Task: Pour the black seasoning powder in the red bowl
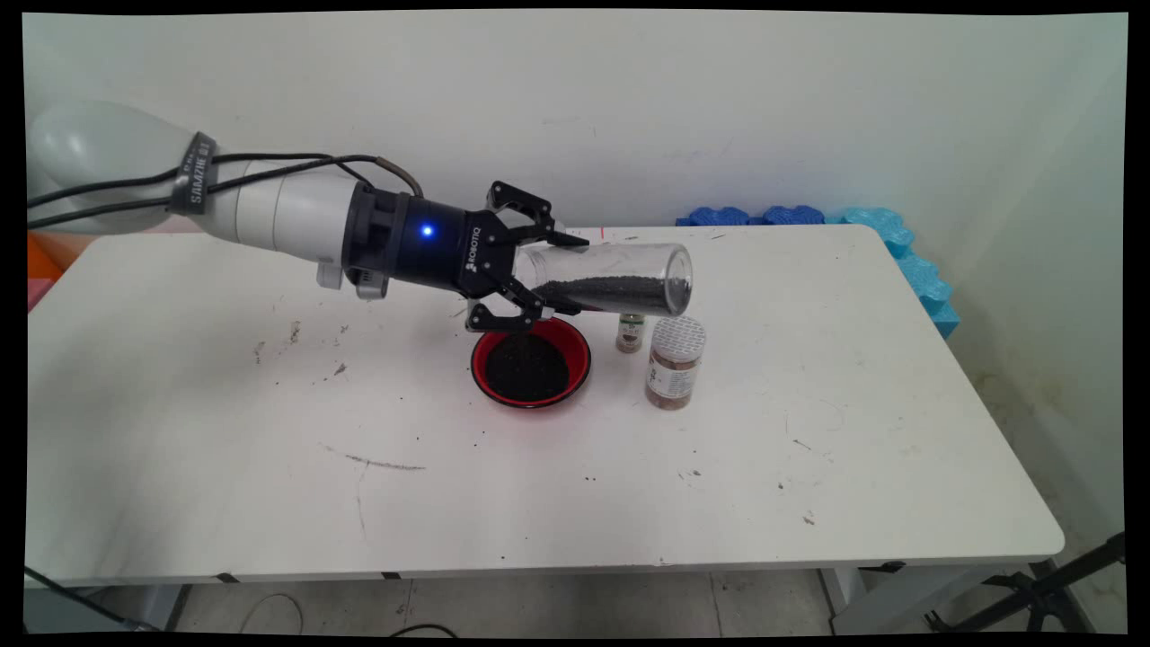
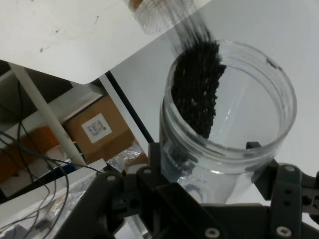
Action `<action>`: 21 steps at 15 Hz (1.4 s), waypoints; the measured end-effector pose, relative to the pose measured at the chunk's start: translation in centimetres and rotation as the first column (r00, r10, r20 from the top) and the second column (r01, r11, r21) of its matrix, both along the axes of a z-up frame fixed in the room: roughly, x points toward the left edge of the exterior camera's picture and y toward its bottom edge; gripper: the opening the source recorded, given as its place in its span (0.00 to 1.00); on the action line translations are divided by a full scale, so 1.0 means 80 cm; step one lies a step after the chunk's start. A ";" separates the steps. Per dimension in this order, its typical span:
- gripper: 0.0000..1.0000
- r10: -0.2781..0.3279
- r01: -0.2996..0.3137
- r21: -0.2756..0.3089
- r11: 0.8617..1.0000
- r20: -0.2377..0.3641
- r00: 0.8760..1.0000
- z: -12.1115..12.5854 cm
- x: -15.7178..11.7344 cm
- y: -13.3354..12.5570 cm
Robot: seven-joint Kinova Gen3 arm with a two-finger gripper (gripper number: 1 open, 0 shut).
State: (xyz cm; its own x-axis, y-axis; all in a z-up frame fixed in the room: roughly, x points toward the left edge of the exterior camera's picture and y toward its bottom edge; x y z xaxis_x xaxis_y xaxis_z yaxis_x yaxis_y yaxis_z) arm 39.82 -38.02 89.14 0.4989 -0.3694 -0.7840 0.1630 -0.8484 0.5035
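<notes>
Clear plastic and black grains are what the gripper [image 1: 539, 274] has to manage: its fingers are clamped near the open end of a clear jar [image 1: 611, 279], held on its side above the white table [image 1: 269, 431] with the open mouth pointing back toward the wrist. A band of black granules [image 1: 611, 289] lies along the jar's lower wall, reaching the mouth. Directly below the fingers sits a red bowl [image 1: 531, 361] already heaped with the same dark grains. Just past the bowl, under the jar's closed end, stand a small spice bottle [image 1: 630, 332] and a larger spice jar with a perforated white lid [image 1: 675, 362], the two close together but apart.

Holding a jar like this well seems to call for a firm grip near the mouth and a slow, steady wrist, since the loose grains are already pouring out into the bowl. The mouth hangs over the bowl rather than over the two spice containers, so any tilt here would probably drop grains into it.

In the hand view the granules [image 2: 197, 87] bank against one side of the jar [image 2: 229, 114], and the finger pads are hidden behind its wall, so the exact contact cannot be seen. Only a blurred edge of the perforated lid shows at the top, the bowl is out of that view, and the labels on both spice containers are too small to read.
</notes>
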 end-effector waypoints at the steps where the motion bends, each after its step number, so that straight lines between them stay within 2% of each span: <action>1: 0.00 0.005 -0.005 0.005 1.000 -0.004 1.000 0.000 0.000 -0.001; 21: 0.00 0.121 -0.114 0.099 0.989 -0.078 0.990 -0.004 -0.001 -0.022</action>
